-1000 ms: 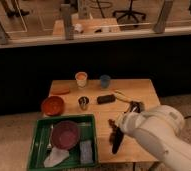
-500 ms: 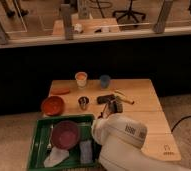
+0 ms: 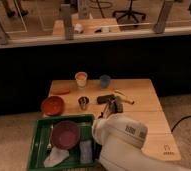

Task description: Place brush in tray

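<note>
- The tabletop (image 3: 156, 125) is pale wood. Its far edge carries two cups, and the middle of its near edge is hidden by the robot.
- The arm (image 3: 123, 144) is a bulky white shell rising over the middle of the near edge, its left flank right against the tray's right rim. A second ago it stood over the near right corner, and half a second ago it was already about where it is now. It has swung left toward the tray.
- The tray (image 3: 38, 145) is green and shallow and fills the near left corner. It holds a dark red dish, a pale cloth and a bluish pad, lying just as they did before. The only bare floor shows in thin strips around them, so I judge the release should aim for the strip along the right rim.
- The gripper (image 3: 108, 106) is mostly hidden under the arm's wrist, beside the tray's right rim. I cannot tell whether it is clamped or loose.
- The brush (image 3: 104, 112) seems to be the slim dark line at the gripper, not yet over the tray. To do this step well, carry it left and toward the near edge until it clears the rim. Then lower it close to the floor and let go with it parallel to the rim, so it does not bridge the edge or roll onto the dish.
</note>
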Motion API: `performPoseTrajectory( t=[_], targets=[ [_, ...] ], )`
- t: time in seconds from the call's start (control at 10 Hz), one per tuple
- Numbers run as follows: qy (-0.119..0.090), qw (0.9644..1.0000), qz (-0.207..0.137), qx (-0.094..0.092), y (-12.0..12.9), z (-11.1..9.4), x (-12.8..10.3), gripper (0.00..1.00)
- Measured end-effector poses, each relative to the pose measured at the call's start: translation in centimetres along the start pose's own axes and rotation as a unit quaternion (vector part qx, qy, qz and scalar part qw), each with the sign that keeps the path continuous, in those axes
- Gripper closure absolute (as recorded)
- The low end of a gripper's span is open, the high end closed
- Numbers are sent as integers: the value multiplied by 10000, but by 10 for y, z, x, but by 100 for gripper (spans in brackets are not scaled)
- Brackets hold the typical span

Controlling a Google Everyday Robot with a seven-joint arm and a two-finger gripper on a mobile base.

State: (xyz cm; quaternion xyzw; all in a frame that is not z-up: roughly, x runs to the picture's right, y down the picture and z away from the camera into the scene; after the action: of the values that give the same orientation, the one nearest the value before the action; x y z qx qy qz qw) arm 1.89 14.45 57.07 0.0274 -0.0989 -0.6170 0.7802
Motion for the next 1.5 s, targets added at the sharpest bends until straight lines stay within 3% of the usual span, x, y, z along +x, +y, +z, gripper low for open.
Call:
performPoseTrajectory(
  t=[0.2,0.4,0.5,0.6,0.8,0.9,1.2,1.5],
  targets=[
    [-10,10000,-20,-1,0,0,0,100],
    [-173,9989,-432,51,-13,5,0,100],
    [-328,9960,-831,75,-33,12,-1,100],
    [-413,9940,-1014,65,-45,17,-2,100],
    [-764,9835,-1635,123,-97,39,-5,100],
    [-926,9790,-1809,171,-113,47,-7,100],
    [-1585,9644,-2045,543,-145,68,-25,100],
    [-1592,9647,-2029,539,-144,69,-24,100]
  ],
)
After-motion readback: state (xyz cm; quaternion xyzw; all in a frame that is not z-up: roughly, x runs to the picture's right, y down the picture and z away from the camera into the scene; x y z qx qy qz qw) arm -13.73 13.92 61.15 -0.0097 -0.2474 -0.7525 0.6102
